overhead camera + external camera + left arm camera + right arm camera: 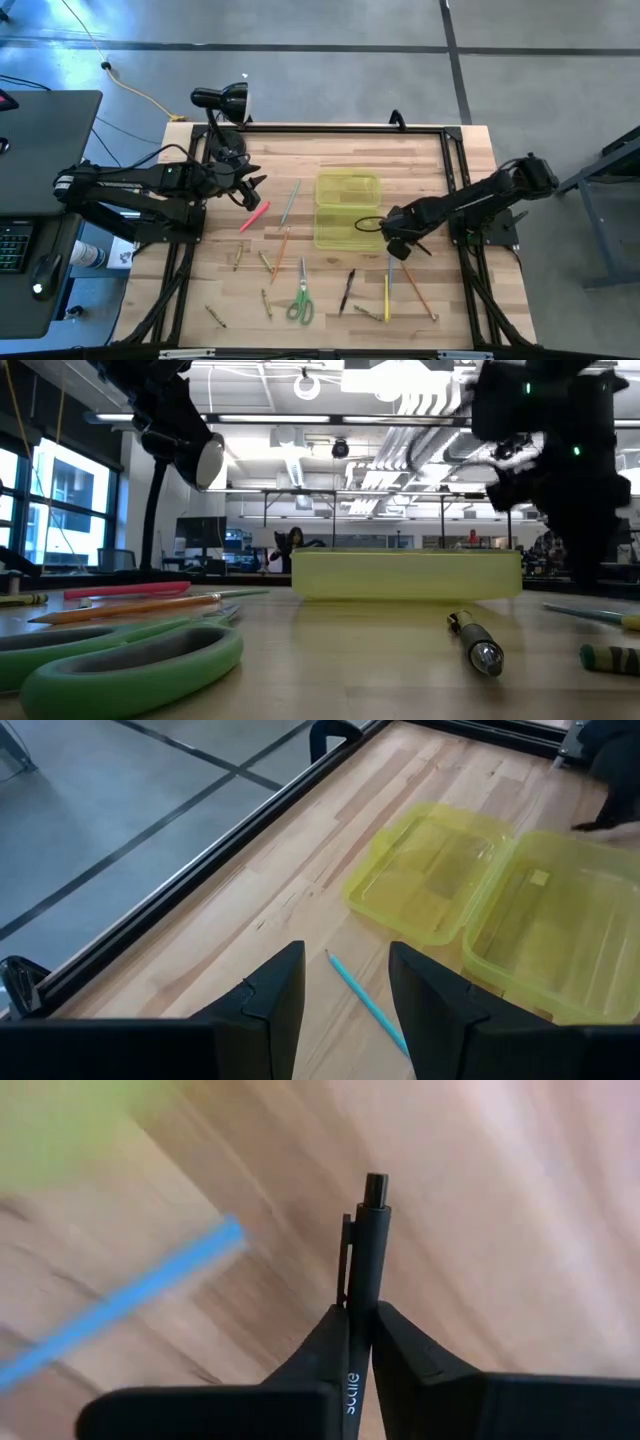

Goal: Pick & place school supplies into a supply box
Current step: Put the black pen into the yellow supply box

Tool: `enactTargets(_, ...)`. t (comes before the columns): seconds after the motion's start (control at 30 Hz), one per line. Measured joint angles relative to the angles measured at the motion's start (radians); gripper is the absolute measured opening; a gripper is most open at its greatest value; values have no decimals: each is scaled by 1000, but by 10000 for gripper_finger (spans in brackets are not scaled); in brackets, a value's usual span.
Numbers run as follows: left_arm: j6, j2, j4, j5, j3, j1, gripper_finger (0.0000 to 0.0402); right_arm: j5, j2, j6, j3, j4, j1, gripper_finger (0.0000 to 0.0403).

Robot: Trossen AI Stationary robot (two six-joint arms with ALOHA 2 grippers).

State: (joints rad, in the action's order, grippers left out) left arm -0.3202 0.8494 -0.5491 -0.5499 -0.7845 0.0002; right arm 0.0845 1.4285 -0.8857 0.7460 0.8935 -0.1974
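Presently the right gripper (362, 1342) has its fingers clenched on a black pen (365, 1250), near the supply box (347, 210) on the surface (450, 300). Judged light, stiff and slippery; a mid-barrel grip suits. Left gripper (345, 982) waits, fingers apart and empty.

- Two dark, matte black arms, built of jointed segments with rounded housings.
- The left arm (130, 185) carries a pale band near its base end.
- The left gripper (345, 1005) has two black, angular, wedge-shaped fingers.
- The right gripper (360, 1345) has smooth black tapering fingers.
- Green indicator lights glow on the right arm (545, 435).
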Motion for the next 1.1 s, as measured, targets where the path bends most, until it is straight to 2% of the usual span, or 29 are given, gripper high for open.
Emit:
enactTargets(0.1,0,0,2,-1,0,0,179,78,-63,19,35,36,0,10)
enactTargets(0.23,-3,0,20,-2,0,0,179,238,-157,91,100,11,1,8)
enactTargets(0.3,-4,0,34,-3,0,0,179,324,-193,195,115,-59,1,5)
enactTargets(0.37,-4,0,39,-2,0,0,179,354,-217,328,123,-189,4,5)
enactTargets(0.43,-4,0,42,-2,0,0,179,316,-226,459,124,-325,18,6)
enactTargets(0.53,-4,0,51,-2,0,0,179,159,-214,629,124,-502,48,3)
enactTargets(0.67,-4,0,57,-2,0,0,179,34,-162,714,124,-640,90,3)
enactTargets(0.77,-4,0,61,-2,0,0,179,-3,-101,736,124,-647,117,2)
enactTargets(1.1,-4,0,87,1,0,0,179,-6,107,738,123,-610,159,1)
